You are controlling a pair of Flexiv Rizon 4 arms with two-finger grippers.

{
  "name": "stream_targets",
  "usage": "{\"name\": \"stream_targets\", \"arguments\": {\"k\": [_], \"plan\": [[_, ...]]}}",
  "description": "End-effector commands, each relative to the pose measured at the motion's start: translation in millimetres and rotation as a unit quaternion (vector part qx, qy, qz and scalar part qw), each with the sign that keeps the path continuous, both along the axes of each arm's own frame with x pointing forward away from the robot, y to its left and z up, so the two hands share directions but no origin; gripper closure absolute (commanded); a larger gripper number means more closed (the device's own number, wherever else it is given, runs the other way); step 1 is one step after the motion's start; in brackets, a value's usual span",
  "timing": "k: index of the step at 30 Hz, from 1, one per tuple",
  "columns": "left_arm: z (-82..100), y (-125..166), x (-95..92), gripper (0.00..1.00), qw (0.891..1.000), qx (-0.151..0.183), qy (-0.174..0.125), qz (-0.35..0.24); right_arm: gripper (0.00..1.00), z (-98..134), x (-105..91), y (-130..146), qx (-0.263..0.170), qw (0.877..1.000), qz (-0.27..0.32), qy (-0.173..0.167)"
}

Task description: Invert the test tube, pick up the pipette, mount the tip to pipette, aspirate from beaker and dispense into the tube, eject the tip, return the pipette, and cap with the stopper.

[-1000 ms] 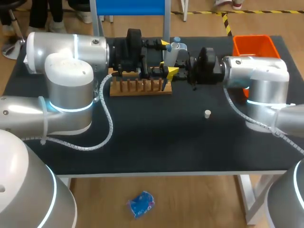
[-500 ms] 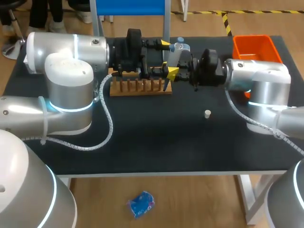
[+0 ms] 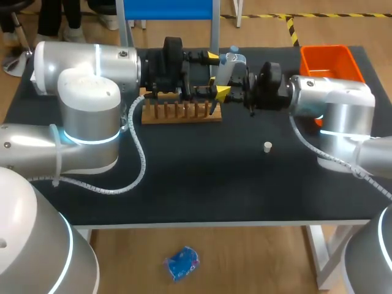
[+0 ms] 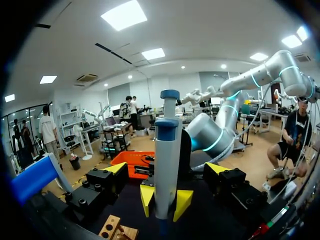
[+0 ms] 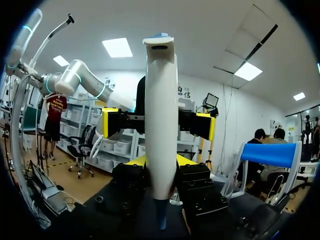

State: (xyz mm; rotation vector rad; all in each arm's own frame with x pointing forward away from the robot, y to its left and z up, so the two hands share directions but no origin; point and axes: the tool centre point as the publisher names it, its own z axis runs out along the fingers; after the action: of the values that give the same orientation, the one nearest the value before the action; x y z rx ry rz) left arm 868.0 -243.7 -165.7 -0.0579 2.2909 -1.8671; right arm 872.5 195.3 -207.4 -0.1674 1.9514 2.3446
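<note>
A white pipette [image 3: 228, 66] with a blue top stands upright over the back of the table, and my right gripper [image 3: 237, 79] is shut on its lower body. In the right wrist view the pipette [image 5: 161, 125] rises between that gripper's own yellow tips [image 5: 159, 161]. My left gripper [image 3: 215, 75] is open, with one finger on each side of the pipette and clear of it. The left wrist view shows the pipette [image 4: 166, 165] midway between its wide-set fingers, with the right gripper [image 4: 165, 197] clamped lower down. A small white stopper [image 3: 267, 146] lies on the black table.
A wooden rack [image 3: 180, 114] stands just under and in front of both grippers. An orange bin [image 3: 327, 61] sits at the back right corner. Both arms crowd the back middle of the table.
My right gripper has carried the pipette a little to the right, between the left gripper's fingers. The left arm has stayed where it was.
</note>
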Motion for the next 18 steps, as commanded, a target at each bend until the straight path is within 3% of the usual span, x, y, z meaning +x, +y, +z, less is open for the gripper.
{"name": "stream_targets", "arguments": {"k": [1,2,5,8,9,10,18], "plan": [[-0.5,0.0,-0.9,0.46,1.000,-0.001,-0.001,0.002,1.00,1.4,-1.1,0.7,0.001,1.000,0.000,-0.001],[-0.5,0.0,-0.9,0.51,1.000,-0.001,-0.001,0.002,1.00,1.7,-1.3,0.9,0.001,1.000,0.000,-0.001],[-0.5,0.0,-0.9,0.51,1.000,-0.001,-0.001,0.002,1.00,2.5,-1.6,2.0,0.002,1.000,0.001,-0.001],[-0.5,0.0,-0.9,0.62,1.000,-0.001,-0.001,0.002,1.00,2.9,-1.4,2.7,0.003,1.000,0.001,-0.001],[-0.5,0.0,-0.9,0.74,1.000,-0.001,-0.001,0.002,1.00,2.9,-1.4,2.9,0.003,1.000,0.001,-0.001],[-0.5,0.0,-0.9,1.00,1.000,-0.001,-0.001,0.002,1.00,3.2,-1.9,3.1,0.003,1.000,0.001,-0.001],[-0.5,0.0,-0.9,1.00,1.000,-0.001,-0.001,0.002,1.00,2.3,-1.3,3.3,-0.001,1.000,0.002,0.001]]}}
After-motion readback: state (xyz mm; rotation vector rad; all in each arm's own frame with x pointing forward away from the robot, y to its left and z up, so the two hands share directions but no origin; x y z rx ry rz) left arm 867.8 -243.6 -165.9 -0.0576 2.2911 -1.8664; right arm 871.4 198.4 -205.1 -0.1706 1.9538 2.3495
